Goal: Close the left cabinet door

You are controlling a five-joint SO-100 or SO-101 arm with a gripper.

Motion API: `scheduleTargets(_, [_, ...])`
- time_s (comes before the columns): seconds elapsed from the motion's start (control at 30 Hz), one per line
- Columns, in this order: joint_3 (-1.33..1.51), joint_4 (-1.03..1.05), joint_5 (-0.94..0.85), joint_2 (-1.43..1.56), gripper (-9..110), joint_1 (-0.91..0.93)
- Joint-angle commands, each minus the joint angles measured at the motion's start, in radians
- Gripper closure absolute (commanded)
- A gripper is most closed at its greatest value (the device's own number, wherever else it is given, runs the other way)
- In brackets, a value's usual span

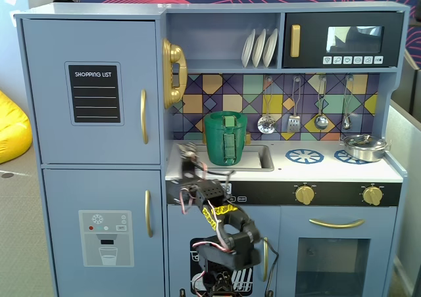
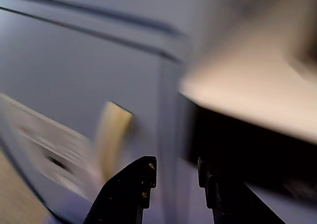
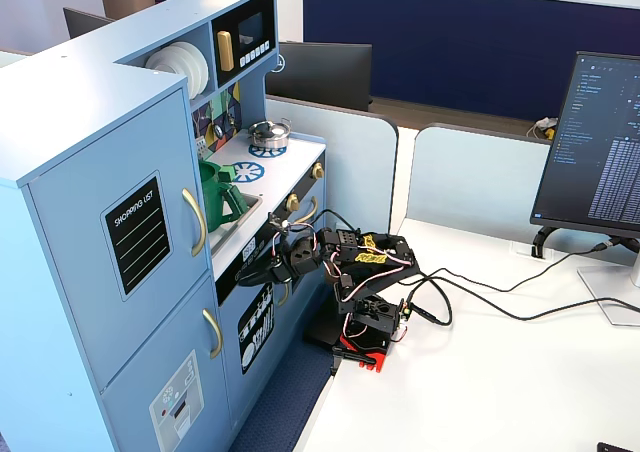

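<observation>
The left cabinet door [image 1: 92, 90] is a light blue panel with a black "SHOPPING LIST" label and a curved gold handle [image 1: 143, 116]. It sits flush with the cabinet front in both fixed views, and from the side it shows as [image 3: 130, 242]. My gripper [image 1: 188, 158] is in front of the counter edge, right of the lower door and below the upper door's handle; it also shows in the side fixed view [image 3: 258, 269]. In the blurred wrist view my gripper [image 2: 176, 167] is open and empty, facing the lower door's gold handle [image 2: 114, 135].
The lower blue door with the ice dispenser graphic [image 1: 105, 234] is below. A green watering can [image 1: 225, 138] stands in the sink. The oven door [image 1: 335, 251] is at the right. The arm's base [image 3: 365, 337] and cables lie on the white desk, with a monitor [image 3: 600, 152] at the right.
</observation>
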Motion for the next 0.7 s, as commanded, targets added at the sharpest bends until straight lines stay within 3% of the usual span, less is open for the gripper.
scheduleTargets(0.0, [0.081,0.249,0.026,0.103,102,0.239])
scheduleTargets(0.23, [0.328,0.526,0.071,0.268,102,0.379])
scheduleTargets(0.5, [0.437,0.686,0.224,0.360,102,0.391])
scheduleTargets(0.67, [0.437,0.808,0.218,0.360,100,0.376])
